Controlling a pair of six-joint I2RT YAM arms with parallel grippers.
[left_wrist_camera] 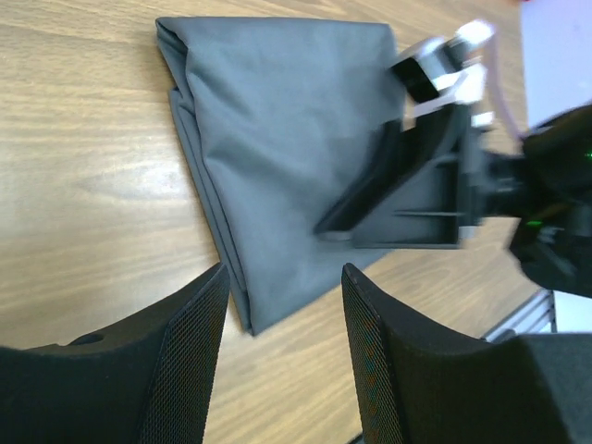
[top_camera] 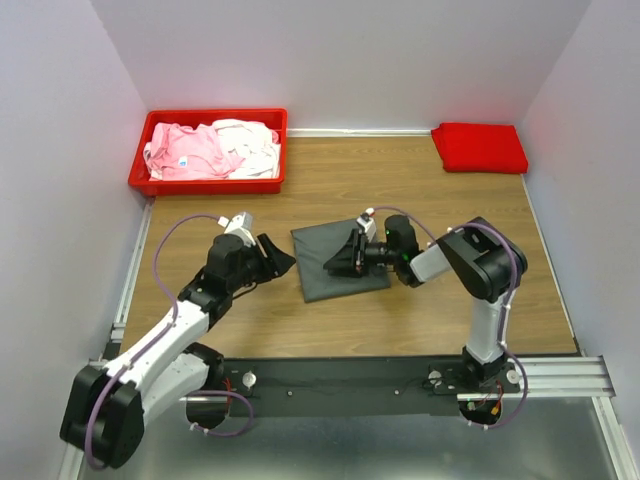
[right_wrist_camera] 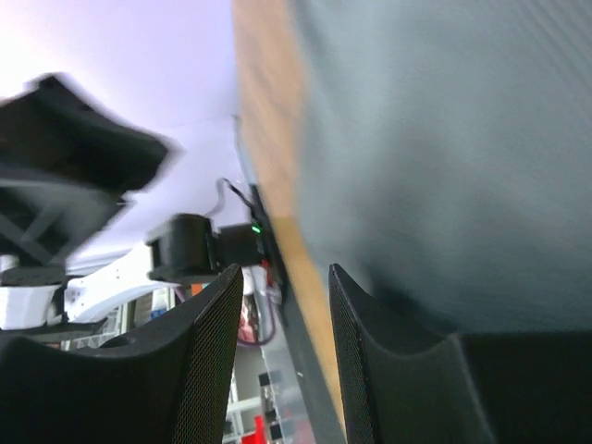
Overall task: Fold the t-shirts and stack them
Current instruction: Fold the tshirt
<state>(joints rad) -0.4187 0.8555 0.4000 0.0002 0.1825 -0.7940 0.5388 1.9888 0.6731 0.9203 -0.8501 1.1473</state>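
dark grey t-shirt (top_camera: 315, 272): folded into a flat rectangle, slightly askew, table centre | red t-shirt (top_camera: 480, 147): folded flat, far right corner | pink t-shirt (top_camera: 190, 152), white t-shirt (top_camera: 252, 140): crumpled together in bin (top_camera: 200, 186), far left

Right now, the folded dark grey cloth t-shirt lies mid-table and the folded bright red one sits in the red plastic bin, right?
No: the top external view shows the bright red t-shirt on the wooden table at the far right, outside the red plastic bin. The dark grey t-shirt does lie mid-table.
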